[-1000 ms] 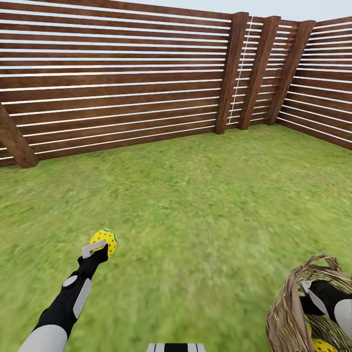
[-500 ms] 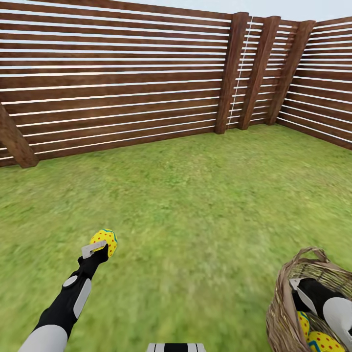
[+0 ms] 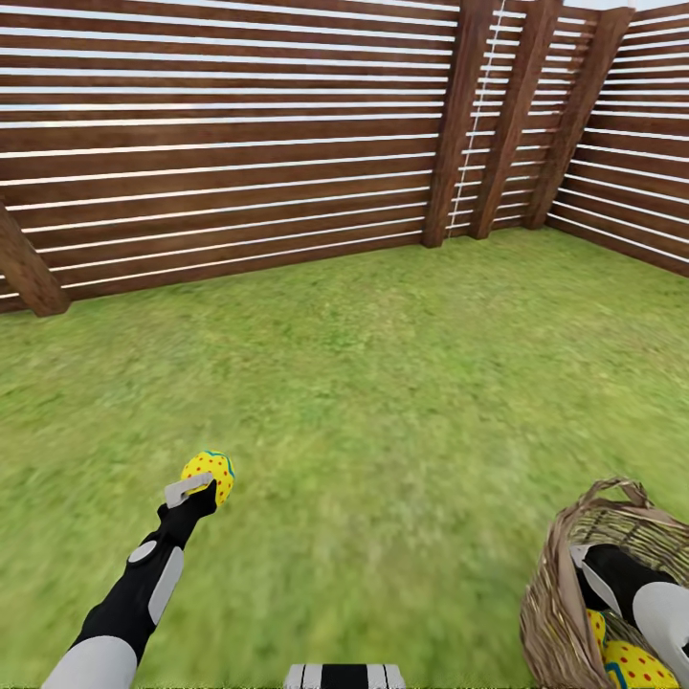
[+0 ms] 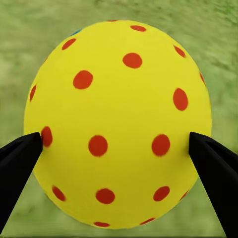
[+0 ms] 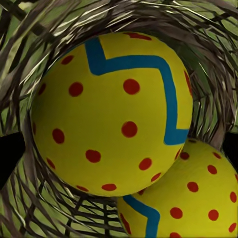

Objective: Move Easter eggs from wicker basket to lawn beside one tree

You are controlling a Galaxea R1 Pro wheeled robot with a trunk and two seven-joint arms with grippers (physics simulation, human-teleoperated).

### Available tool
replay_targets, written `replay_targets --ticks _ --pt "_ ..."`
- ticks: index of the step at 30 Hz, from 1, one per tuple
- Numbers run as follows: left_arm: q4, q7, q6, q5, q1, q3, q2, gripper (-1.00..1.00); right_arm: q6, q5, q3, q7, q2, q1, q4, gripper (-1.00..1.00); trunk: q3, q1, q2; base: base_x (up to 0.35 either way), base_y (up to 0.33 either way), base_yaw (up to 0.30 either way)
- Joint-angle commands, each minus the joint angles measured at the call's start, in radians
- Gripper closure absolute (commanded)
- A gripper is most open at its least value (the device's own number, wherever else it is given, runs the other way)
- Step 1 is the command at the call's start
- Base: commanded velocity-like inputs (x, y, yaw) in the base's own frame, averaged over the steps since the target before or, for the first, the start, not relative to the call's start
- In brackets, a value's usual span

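While left gripper (image 3: 203, 486) clamped egg (image 3: 210, 473), right gripper's state was unclear inside basket (image 3: 560, 584).
Eggs looked smooth, slippery: grip across the middle.

Head view high, angled down over lawn (image 3: 402, 383) toward fence (image 3: 239, 144); left wrist very near dotted egg (image 4: 118, 124); right wrist inside basket (image 5: 208, 44), shared lower right
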Motion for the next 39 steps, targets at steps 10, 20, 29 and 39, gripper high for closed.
replay_targets --ticks 10,20,29,39 --pt "0.01 -0.008 -0.002 0.01 -0.001 0.001 0.0 1.0 0.005 -0.008 0.011 0.002 -0.001 0.0 -0.002 -1.0 -0.039 0.004 -0.003 0.0 0.0 0.0" --pt "0.01 -0.008 -0.003 0.011 -0.001 0.002 -0.002 1.0 0.005 -0.008 0.011 -0.002 0.001 0.0 -0.002 -1.0 -0.063 0.007 -0.004 0.0 0.0 0.0" --pt "0.01 -0.008 -0.003 0.011 -0.001 0.002 -0.011 1.0 0.004 -0.007 0.012 -0.002 0.001 0.0 -0.002 1.0 -0.063 0.007 -0.004 0.0 0.0 0.0" --pt "0.01 -0.008 -0.003 0.01 -0.001 0.003 -0.011 1.0 0.004 -0.007 0.012 -0.003 0.001 0.0 -0.002 1.0 -0.063 0.007 -0.004 0.0 0.0 0.0"
